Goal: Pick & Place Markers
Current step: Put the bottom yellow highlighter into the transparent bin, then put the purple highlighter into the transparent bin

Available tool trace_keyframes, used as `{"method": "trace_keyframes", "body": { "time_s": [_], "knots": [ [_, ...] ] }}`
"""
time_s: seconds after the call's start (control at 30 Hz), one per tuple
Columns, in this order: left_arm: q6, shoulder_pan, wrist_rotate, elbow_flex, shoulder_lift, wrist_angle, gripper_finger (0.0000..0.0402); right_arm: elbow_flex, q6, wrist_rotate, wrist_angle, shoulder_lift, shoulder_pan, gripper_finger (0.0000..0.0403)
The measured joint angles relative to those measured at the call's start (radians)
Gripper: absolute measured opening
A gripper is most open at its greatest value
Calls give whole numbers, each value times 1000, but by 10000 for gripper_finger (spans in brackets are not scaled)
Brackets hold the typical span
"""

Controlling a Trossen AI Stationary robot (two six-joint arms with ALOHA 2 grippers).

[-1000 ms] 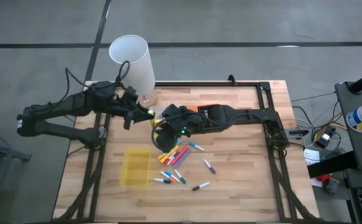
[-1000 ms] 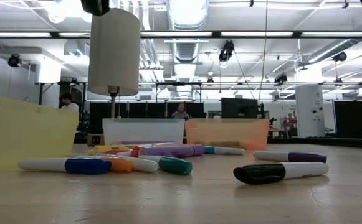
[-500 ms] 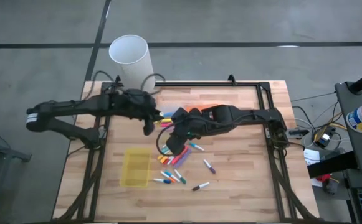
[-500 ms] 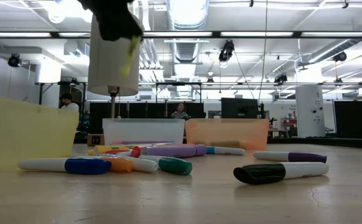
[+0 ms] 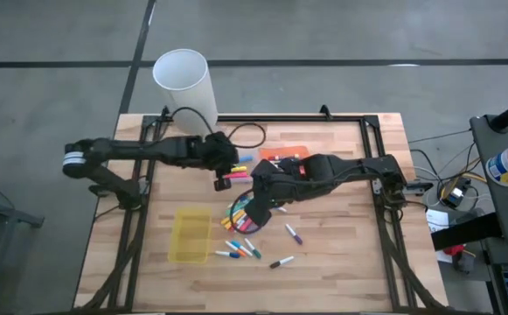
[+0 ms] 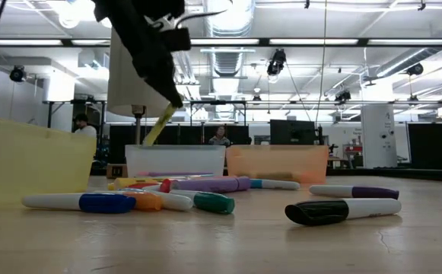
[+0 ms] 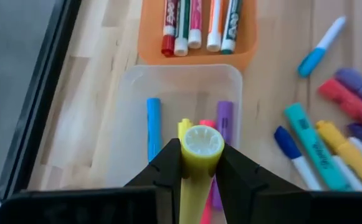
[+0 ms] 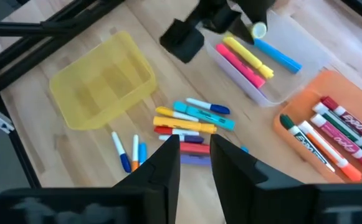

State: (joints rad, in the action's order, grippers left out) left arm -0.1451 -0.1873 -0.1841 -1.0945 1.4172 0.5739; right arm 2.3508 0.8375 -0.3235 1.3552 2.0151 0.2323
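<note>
My left gripper is shut on a yellow marker and hangs over a clear tray. In that tray lie blue, yellow, pink and purple markers. My right gripper hovers above a loose pile of mixed-colour markers on the table. A narrow gap shows between its fingers, with nothing in it. Beyond the clear tray, an orange tray holds several markers side by side. My left gripper pinches the yellow marker's barrel just below its ribbed end, between the two fingers. It comes slanting down from the table's left. The marker is lifted clear, and its lower end sticks out below the fingers, slanting down over the clear tray.
A yellow tray stands near the table's front left. A tall white cylinder stands at the far left edge. More markers lie scattered toward the near edge, among them a black-capped one.
My left gripper has carried the yellow marker away from the white cylinder, toward the table's middle and down over the clear tray, rolling as it went. My right gripper has shifted a little toward the right over the marker pile.
</note>
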Motion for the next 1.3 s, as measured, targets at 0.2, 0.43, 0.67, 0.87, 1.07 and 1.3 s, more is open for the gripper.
{"method": "trace_keyframes", "body": {
  "time_s": [0.2, 0.43, 0.67, 0.87, 1.07, 1.3],
  "knots": [
    [-37, -19, -7, -45, 69, 24, 79, 0, -2, -2, 2, -2, 6, 78],
    [-9, -51, -23, -107, 107, 54, 108, 0, 23, -20, 0, -2, 7, 86],
    [26, -68, -12, -116, 103, 59, 125, 0, 20, -26, 0, -2, 8, 77],
    [79, -68, -15, -119, 84, 114, 126, -3, 11, -51, 0, -2, 10, 70],
    [311, -61, 44, -115, -31, 201, 126, -57, 5, -49, 0, -2, 17, 75],
    [471, -33, 217, -115, -234, 181, 126, -203, 41, -34, -2, -2, 25, 68]
  ]
}}
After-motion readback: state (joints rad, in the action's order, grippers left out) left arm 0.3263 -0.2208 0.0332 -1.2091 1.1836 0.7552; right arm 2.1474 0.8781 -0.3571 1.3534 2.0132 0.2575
